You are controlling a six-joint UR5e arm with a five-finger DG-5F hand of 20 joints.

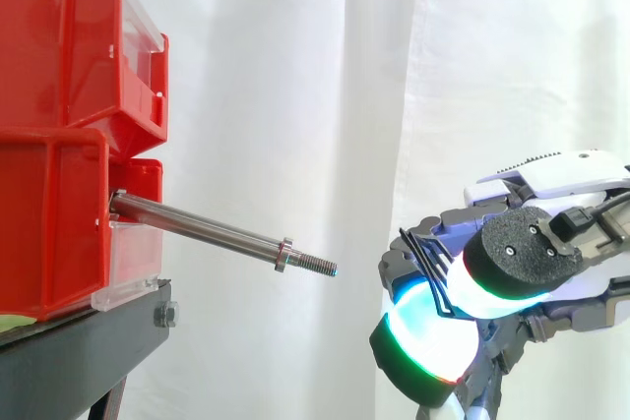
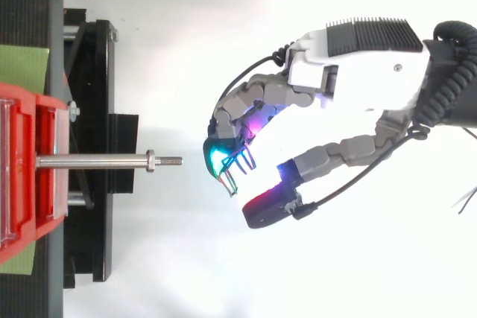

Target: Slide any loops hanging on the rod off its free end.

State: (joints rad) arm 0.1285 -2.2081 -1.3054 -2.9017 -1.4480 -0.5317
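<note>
I can read no text, label, brand, number or sign from here (the red bins (image 1: 59,76), the rod (image 1: 197,226) and the hand (image 2: 358,72) show me nothing legible).

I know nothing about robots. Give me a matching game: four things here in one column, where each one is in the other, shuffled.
1 rod
2 loops
3 red bins
4 nut

a near the rod's threaded tip
b on the black stand
c pinched in the hand, off the rod
d jutting from the bins

Pairs: 1-d, 2-c, 3-b, 4-a
</note>
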